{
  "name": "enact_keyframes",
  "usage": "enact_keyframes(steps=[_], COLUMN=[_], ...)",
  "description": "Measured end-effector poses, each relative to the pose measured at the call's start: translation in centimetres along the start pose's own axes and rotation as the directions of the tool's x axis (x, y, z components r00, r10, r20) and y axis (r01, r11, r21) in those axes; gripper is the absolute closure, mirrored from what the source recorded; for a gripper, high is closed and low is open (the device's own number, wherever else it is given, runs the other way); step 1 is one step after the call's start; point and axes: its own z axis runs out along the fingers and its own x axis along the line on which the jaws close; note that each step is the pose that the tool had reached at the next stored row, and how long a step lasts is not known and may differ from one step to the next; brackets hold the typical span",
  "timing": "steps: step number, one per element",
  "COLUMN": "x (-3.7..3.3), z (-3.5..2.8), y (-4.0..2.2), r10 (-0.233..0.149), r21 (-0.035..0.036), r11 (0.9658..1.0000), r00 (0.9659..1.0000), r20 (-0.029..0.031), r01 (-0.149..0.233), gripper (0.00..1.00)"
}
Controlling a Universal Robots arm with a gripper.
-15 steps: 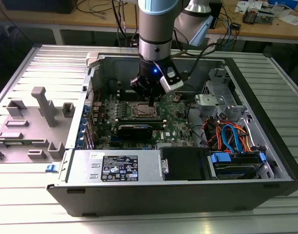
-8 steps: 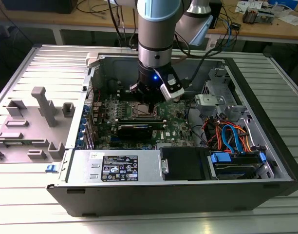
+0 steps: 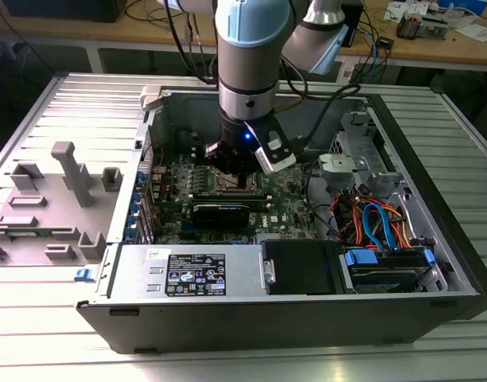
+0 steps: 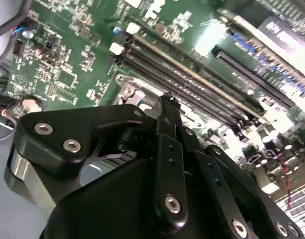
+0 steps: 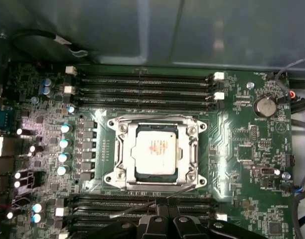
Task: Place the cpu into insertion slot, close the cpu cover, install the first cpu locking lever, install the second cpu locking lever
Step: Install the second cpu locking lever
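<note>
1. The computer case (image 3: 434, 263) lies open on its side on a ribbed metal counter (image 3: 37, 310), and the green board (image 5: 242, 144) sits flat inside it.
2. The insertion slot (image 5: 123, 175) is a square socket with a silvery metal rim, mounted near the middle of the green board.
3. The cpu (image 5: 153, 149) lies inside the insertion slot, its dull silver-grey top facing up with a small reddish mark on it.
4. The cpu cover (image 5: 193, 149), a thin shiny metal frame with a cut-out middle, lies flat around the cpu.
5. Long black memory slots (image 5: 142, 84) with white end clips run along two opposite sides of the insertion slot.
6. A thin wire lever (image 5: 142, 206) lies slanted just beside the insertion slot, on the side nearest the gripper (image 5: 167, 216).
7. The gripper is matte black with silver screws, and its jaws look drawn together with nothing between them.
8. In the exterior view the gripper (image 3: 242, 180) hangs directly over the insertion slot, low inside the computer case.
9. A black card (image 3: 220, 212) lies across the green board just beside the insertion slot.
</note>
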Motion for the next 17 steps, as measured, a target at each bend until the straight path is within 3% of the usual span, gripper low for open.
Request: enact_keyframes(steps=[2, 4, 17], x=[0.46, 1.14, 1.16], z=[-0.02, -0.03, -0.03], y=[-0.13, -0.19, -0.19], r10=[0.0, 0.0, 0.0], r21=[-0.0058, -0.0163, -0.018], r11=[1.0, 0.9999, 0.9998], r00=[1.0, 1.0, 1.0], r20=[0.0002, 0.0006, 0.0006], r01=[0.0, 0.0, 0.0], gripper=[0.89, 0.89, 0.89])
